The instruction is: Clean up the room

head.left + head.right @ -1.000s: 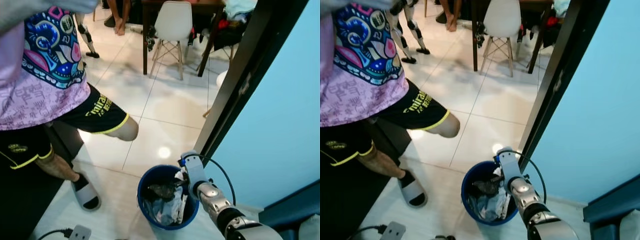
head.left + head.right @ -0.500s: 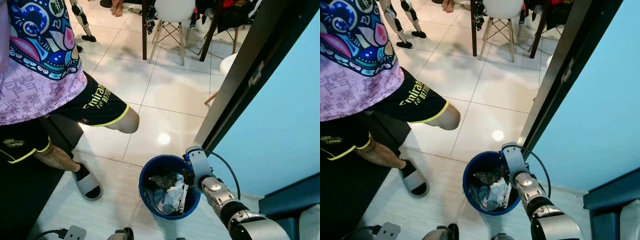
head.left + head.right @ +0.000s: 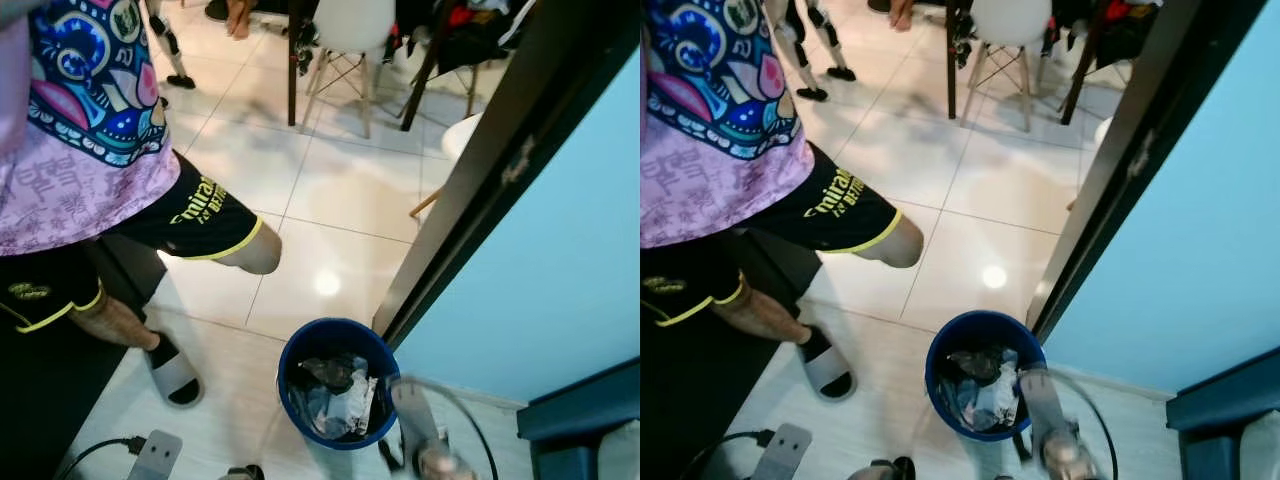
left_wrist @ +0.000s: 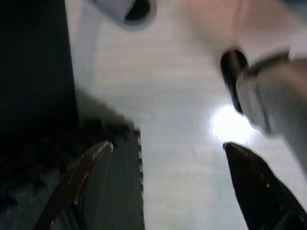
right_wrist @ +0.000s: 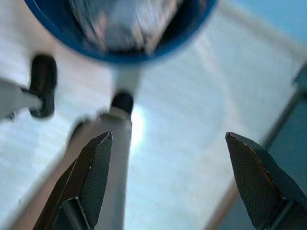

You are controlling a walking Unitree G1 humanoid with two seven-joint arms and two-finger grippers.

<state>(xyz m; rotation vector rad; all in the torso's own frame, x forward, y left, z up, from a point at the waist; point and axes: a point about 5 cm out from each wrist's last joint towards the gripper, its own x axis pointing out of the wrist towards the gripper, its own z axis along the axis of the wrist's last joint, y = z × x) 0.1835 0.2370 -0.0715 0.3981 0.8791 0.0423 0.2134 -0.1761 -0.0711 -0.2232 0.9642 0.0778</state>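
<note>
Just beside blue bin [image 3: 292, 372], right claw [image 5: 168, 177] spread, blurred.

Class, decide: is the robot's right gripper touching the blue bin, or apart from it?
Apart. The right wrist view shows the right gripper open, with pale floor between its fingertips and the blue bin.

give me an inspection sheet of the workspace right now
Surface: glossy white tile floor.
Job's things: blue trash bin by the dark door frame, holding crumpled wrappers.
Clutter: clothes heaped on a chair by the table.
Claws: right claw open, empty, blurred beside the bin; left claw open, empty, over the floor.
Cables: black cord on the robot's left arm.
Surroundings: person standing left, white chair, blue wall.
</note>
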